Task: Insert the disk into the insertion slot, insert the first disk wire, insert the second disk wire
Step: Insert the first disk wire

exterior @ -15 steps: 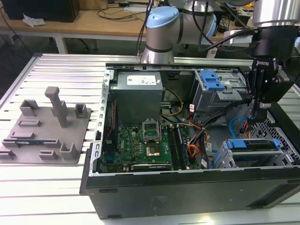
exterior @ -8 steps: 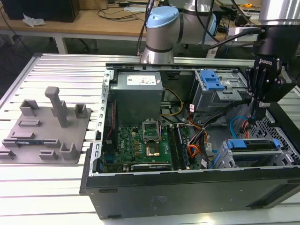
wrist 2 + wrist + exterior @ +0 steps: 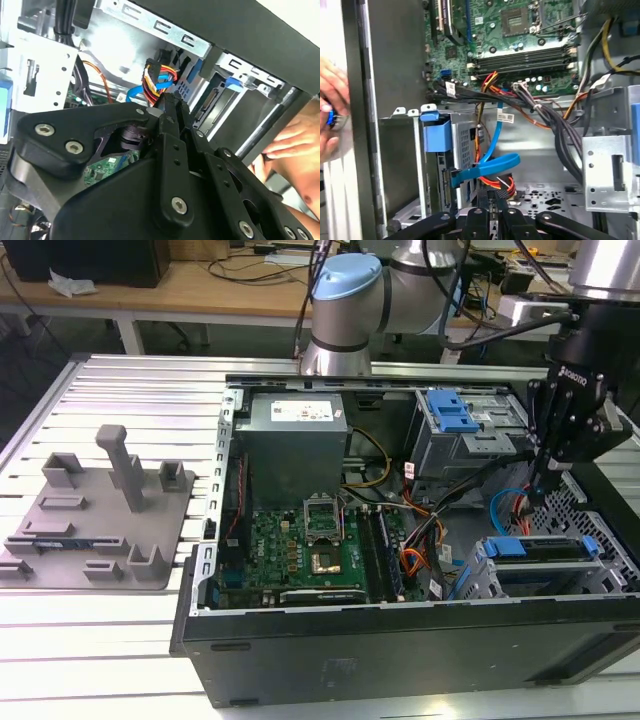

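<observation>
Computer case [image 3: 400,640]: lies open on its side. The work is at the exterior view's right end, where the drive bays sit.
Drive cage [image 3: 480,575]: low, grey and perforated, against the case's near wall.
Hard drive [image 3: 545,548]: seated in the cage in its blue frame, so that part looks done. Its connector edge faces the claw.
Hand [image 3: 330,120]: a person's, outside the case wall. Slow moves seem wise this close to it.
Claw [image 3: 172,100]: fingers drawn nearly together, apparently pinching the dark plug just behind the drive.
Red-orange wires [image 3: 155,80]: bundle fanning up from the claw's tips. Judged to be the step in hand.
Blue cable [image 3: 492,167]: its flat end lies at the drive's connector edge, just beside the bundle. I cannot tell whether it is seated. It should be kept out of the plug's path.
Plug [image 3: 506,189]: best gripped by its body, held square to the drive's connector and pushed straight in without twisting.
</observation>
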Tool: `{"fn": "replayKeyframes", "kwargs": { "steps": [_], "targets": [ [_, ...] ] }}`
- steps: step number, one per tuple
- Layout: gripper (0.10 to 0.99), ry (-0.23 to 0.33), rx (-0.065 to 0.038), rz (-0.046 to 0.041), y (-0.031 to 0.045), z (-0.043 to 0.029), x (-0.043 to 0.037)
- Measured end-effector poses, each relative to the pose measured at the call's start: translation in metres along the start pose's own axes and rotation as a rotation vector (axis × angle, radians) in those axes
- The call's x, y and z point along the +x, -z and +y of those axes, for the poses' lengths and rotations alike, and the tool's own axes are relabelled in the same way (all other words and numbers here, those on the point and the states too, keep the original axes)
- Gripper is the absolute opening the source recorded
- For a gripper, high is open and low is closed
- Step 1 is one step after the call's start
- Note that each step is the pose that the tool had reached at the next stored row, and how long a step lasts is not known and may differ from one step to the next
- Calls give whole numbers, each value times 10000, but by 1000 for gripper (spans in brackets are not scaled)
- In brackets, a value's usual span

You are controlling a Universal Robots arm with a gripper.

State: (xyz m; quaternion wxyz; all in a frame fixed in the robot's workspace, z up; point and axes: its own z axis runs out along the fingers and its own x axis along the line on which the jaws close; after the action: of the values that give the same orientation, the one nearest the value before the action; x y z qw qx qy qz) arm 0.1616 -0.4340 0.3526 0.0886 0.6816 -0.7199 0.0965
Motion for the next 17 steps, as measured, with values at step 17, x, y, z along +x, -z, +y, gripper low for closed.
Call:
{"fn": "replayKeyframes", "kwargs": {
  "steps": [17],
  "targets": [
    [165,18,-126,-999,-56,-77,537]
  ]
}}
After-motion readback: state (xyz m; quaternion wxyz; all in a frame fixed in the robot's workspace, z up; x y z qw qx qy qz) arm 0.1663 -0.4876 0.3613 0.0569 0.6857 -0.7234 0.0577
